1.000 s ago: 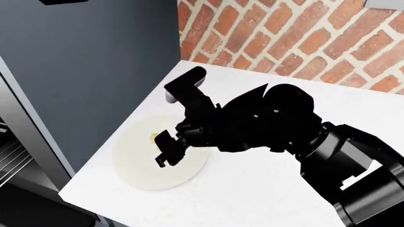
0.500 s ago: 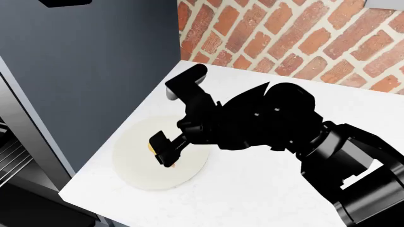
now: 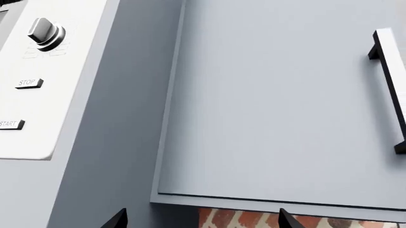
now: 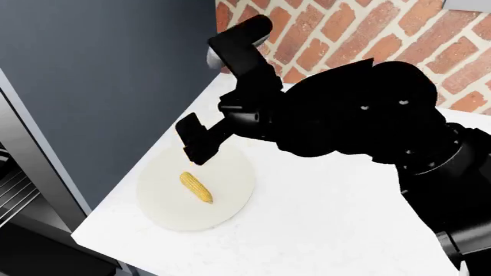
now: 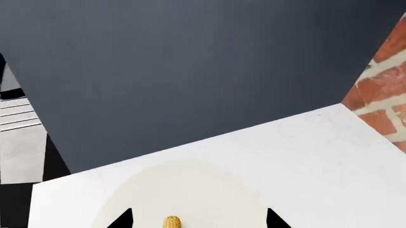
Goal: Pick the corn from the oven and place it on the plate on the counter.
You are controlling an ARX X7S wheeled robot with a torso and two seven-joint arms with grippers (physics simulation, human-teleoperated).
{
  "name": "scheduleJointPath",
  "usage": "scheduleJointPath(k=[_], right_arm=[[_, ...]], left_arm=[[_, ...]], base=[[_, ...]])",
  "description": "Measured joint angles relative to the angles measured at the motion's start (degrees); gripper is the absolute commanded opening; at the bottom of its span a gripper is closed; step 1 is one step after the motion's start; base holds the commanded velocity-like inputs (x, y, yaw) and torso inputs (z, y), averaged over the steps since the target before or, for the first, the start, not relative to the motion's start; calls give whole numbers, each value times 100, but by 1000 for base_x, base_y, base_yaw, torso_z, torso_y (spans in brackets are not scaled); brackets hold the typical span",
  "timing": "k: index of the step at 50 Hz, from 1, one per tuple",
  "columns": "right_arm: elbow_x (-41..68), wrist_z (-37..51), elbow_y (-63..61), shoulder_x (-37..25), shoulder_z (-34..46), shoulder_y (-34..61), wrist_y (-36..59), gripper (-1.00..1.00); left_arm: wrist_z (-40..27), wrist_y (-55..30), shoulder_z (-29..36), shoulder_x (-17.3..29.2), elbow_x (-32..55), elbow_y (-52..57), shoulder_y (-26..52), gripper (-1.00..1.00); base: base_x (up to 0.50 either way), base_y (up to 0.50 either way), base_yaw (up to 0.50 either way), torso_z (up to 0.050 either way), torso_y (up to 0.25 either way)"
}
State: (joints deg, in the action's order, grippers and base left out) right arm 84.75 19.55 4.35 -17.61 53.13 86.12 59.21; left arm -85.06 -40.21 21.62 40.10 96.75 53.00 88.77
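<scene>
The small yellow corn [image 4: 196,187] lies flat on the off-white plate [image 4: 230,175], which sits near the left edge of the white counter [image 4: 322,224]. My right gripper [image 4: 199,154] hangs a short way above the plate, open and clear of the cob. In the right wrist view its two tips stand wide apart, the right gripper [image 5: 198,221] holds nothing, and the corn [image 5: 172,222] rests on the plate [image 5: 209,190] below. My left gripper [image 3: 201,221] is open and empty, facing a cabinet. A sliver of the oven's wire rack [image 4: 9,192] shows at the far left.
A dark grey side panel [image 4: 107,86] rises along the counter's left edge. A brick wall [image 4: 345,46] backs the counter. The left wrist view shows a white control panel with a knob [image 3: 45,34] and a pale cabinet door with a black handle [image 3: 390,85].
My right gripper was low over the plate with the corn in it. It has opened and risen, and the corn now lies on the plate.
</scene>
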Motion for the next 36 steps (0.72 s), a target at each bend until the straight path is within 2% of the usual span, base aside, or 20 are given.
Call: scheduleJointPath(k=[22,36], right_arm=[[1933,2521,-1859,-1101,-1084,1153,189,100],[3082,3723,-2613,-2042,-1329,1766,302,100]], left_arm=[[71,-16,20,77,16,-61,100,100],[336,-169,-114,554,-53,-112,77,100]], base=[[0,0,0,0,0],[0,0,0,0,0]])
